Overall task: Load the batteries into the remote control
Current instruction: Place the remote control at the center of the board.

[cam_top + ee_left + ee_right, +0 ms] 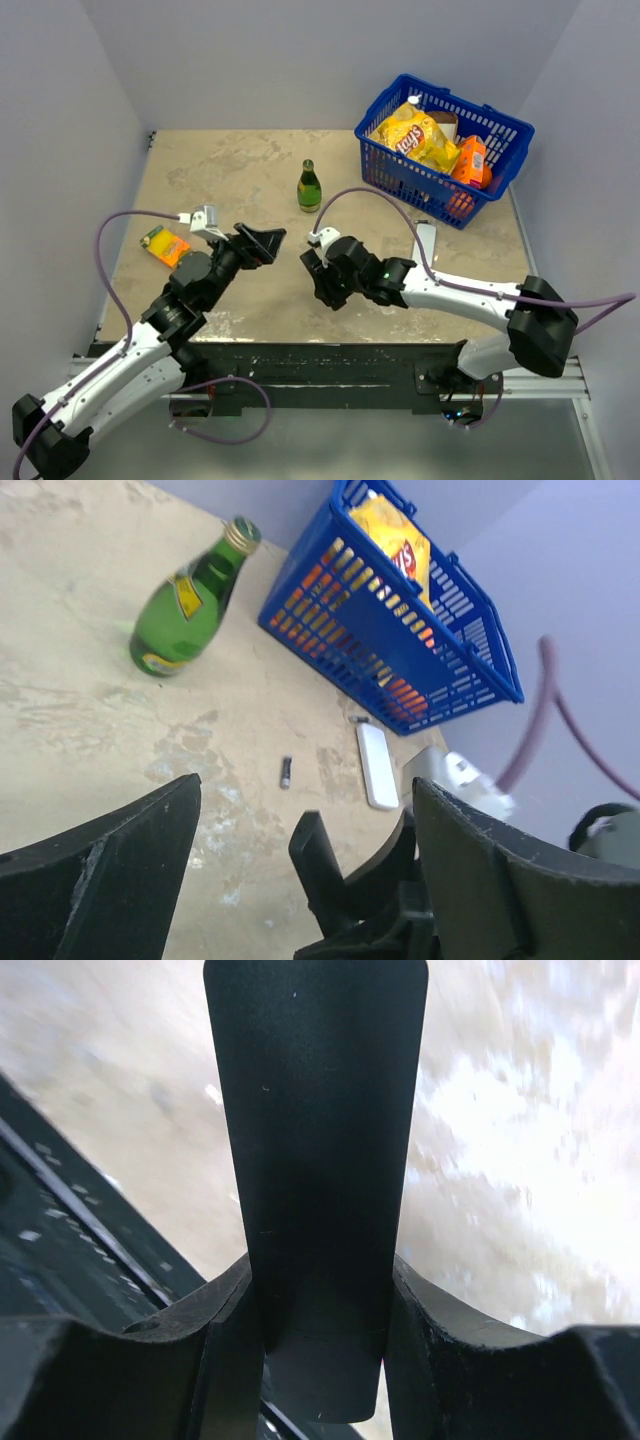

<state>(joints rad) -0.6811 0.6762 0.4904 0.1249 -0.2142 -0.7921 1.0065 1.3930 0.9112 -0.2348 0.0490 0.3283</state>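
Remote control (315, 1140) gripped by right end effector (320, 1305).

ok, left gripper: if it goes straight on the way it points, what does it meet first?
Probably the right gripper, shut on the remote control. It sits dead ahead, between the fingers of the open left gripper. Depth is unclear.

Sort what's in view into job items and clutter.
Job: remote control, held in the right gripper; loose battery.
Clutter: green bottle, blue basket, white device, orange packet.
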